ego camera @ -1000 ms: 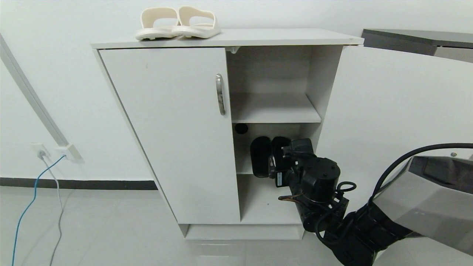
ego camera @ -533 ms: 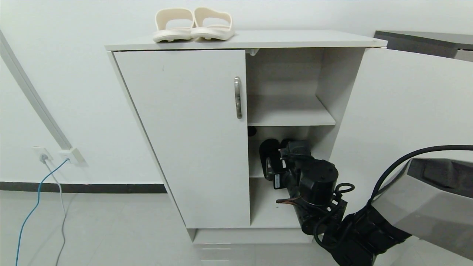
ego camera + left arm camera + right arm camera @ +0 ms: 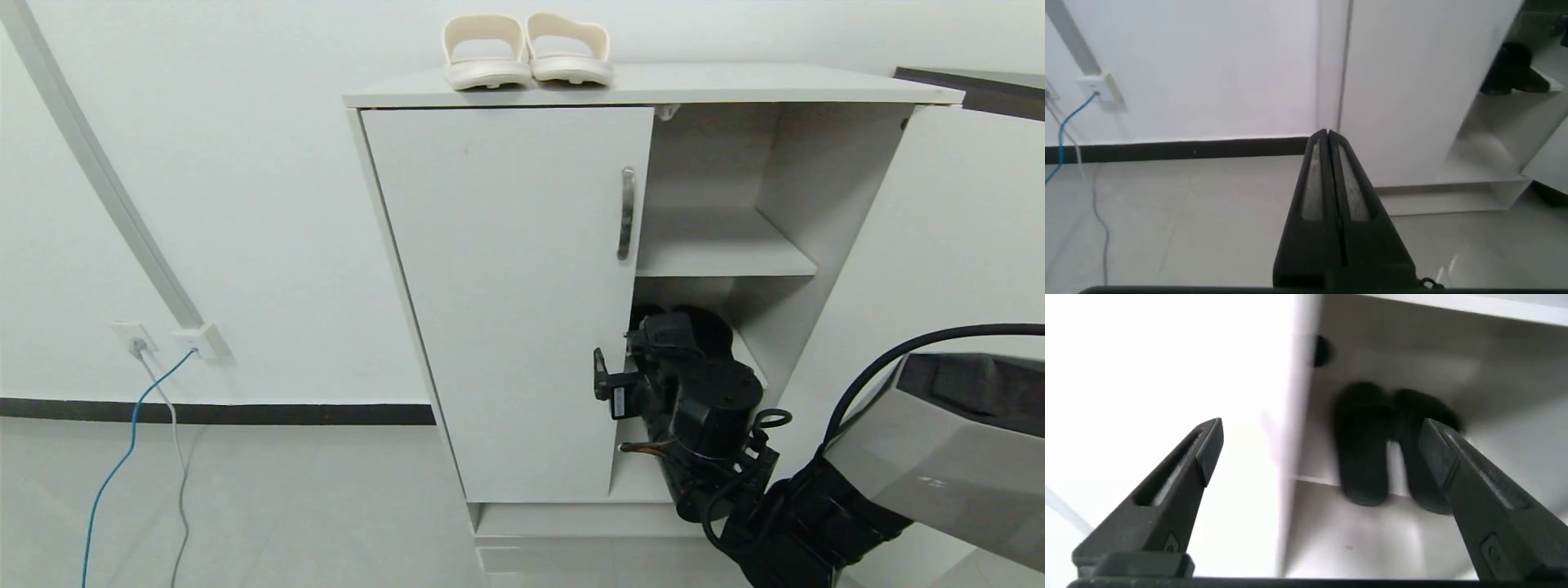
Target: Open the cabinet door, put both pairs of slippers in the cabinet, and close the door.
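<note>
Black slippers point(image 3: 1392, 449) lie side by side on the middle shelf point(image 3: 1321, 461) of the cabinet point(image 3: 1437, 343), toes pointing inward, in the right wrist view. The right pincer point(image 3: 1321, 426) hangs in front of them, spread wide and holding nothing. One finger point(image 3: 1180, 486) stands before the shut left door point(image 3: 1167, 367) and the other before the open compartment. It does not touch the slippers.

In the left wrist view the left pincer point(image 3: 1328, 145) has its two fingers pressed flat together with nothing between them. It is above the pale tiled floor point(image 3: 1184, 220), well apart from the cabinet. Beyond it are the white wall point(image 3: 1208, 65), a socket point(image 3: 1104, 84) and a blue cable point(image 3: 1063, 126). The black pair shows far off on its shelf.

In the head view the white cabinet stands against the wall. Its left door is shut, with a metal handle point(image 3: 626, 213) at its inner edge. Its right door point(image 3: 963, 245) is swung wide open. Cream slippers point(image 3: 528, 51) sit together on the cabinet top point(image 3: 775, 82), towards its left end. The upper shelf point(image 3: 718, 253) is bare. The right arm reaches to the middle shelf and covers most of the black pair; only the rounded ends show behind the wrist.
</note>
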{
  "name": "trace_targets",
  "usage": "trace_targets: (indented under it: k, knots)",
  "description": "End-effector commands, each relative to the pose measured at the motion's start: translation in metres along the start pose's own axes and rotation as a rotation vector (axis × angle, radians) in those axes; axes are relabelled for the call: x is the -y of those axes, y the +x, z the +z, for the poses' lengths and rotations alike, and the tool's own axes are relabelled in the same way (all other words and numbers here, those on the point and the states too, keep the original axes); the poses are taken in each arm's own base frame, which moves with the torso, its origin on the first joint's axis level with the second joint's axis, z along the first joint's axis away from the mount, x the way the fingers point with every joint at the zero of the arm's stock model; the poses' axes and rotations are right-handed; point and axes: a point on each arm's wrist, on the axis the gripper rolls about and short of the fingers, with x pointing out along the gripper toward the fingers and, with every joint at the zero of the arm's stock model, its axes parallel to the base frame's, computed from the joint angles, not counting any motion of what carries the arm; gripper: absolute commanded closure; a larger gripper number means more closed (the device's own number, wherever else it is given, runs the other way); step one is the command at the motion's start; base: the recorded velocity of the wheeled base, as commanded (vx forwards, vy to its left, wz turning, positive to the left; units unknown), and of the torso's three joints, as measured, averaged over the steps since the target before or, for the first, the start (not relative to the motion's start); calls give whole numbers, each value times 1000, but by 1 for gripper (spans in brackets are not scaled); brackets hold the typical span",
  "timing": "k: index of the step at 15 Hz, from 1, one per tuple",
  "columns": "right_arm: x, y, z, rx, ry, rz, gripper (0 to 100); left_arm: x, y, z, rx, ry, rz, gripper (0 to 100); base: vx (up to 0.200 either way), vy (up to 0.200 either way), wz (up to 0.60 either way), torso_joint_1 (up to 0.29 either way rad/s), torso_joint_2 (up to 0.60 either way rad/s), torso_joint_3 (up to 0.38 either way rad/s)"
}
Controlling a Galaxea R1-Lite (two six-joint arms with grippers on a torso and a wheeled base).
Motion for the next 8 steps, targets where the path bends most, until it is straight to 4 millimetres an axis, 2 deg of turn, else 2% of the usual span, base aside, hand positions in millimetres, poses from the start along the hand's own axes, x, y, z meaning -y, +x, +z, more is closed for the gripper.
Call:
trace_targets:
  k: [1, 2, 8]
  knots:
    - [1, -1, -3, -9, -11, 1, 0, 0, 0, 0, -1, -1, 0, 100, 0, 200, 0, 2, 2, 7]
    - [1, -1, -3, -8, -22, 4, 0, 0, 0, 0, -1, -1, 1, 100, 0, 200, 0, -2, 2, -2]
    - [1, -3, -4, -13, -27, 5, 0, 0, 0, 0, -1, -4, 4, 100, 0, 0, 0, 0, 0, 0]
